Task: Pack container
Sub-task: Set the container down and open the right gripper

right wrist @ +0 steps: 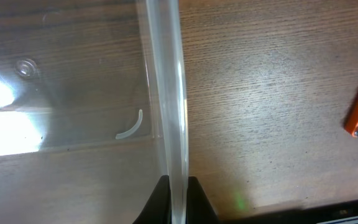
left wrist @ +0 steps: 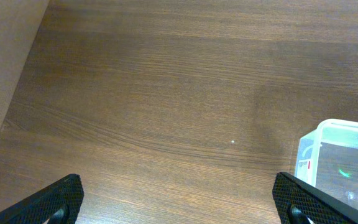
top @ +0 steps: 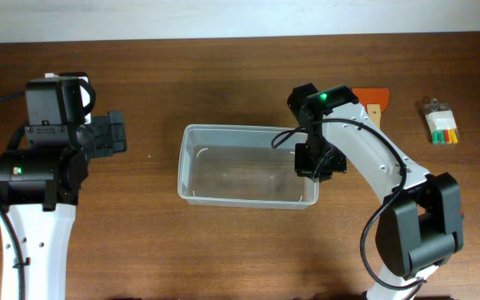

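Overhead view: your container [top: 223, 167] sits mid-way across the table [top: 223, 258] | right gripper [right wrist: 178, 186] clamps its end wall, likely to steady it for packing | left gripper [left wrist: 180, 202] spread wide, holding nothing.

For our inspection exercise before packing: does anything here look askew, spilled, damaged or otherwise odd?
Nothing is spilled or broken. The container stands upright and empty. One oddity: the right gripper is shut on one end wall of it, not on an item, while the orange-handled tool and small pack lie outside it.
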`<move>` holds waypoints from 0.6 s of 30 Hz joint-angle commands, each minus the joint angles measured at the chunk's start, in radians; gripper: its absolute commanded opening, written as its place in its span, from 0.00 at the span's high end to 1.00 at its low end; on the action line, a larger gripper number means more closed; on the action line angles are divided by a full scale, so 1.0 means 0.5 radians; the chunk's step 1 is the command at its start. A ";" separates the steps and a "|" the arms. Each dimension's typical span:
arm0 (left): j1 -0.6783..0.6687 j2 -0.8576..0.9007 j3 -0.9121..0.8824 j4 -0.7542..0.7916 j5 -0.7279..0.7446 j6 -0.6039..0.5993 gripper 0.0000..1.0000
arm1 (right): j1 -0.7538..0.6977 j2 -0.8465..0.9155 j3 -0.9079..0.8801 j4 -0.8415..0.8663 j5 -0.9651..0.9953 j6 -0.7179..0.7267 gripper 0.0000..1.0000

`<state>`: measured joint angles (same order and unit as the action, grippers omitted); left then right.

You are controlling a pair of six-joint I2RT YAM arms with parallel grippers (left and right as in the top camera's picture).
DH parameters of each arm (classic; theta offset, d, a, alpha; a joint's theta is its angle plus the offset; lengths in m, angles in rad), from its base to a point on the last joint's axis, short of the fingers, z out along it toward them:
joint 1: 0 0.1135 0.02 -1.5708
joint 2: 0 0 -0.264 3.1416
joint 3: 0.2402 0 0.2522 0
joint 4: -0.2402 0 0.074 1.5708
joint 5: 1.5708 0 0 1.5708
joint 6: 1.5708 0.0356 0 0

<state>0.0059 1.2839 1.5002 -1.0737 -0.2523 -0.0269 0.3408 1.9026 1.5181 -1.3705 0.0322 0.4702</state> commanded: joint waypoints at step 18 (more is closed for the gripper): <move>-0.001 -0.005 0.046 -0.002 -0.035 -0.020 0.01 | -0.004 0.022 -0.011 0.050 0.140 -0.306 0.96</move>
<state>0.0059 1.2839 1.5002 -1.0737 -0.2523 -0.0265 0.3408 1.9026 1.5185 -1.3571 0.0532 0.3351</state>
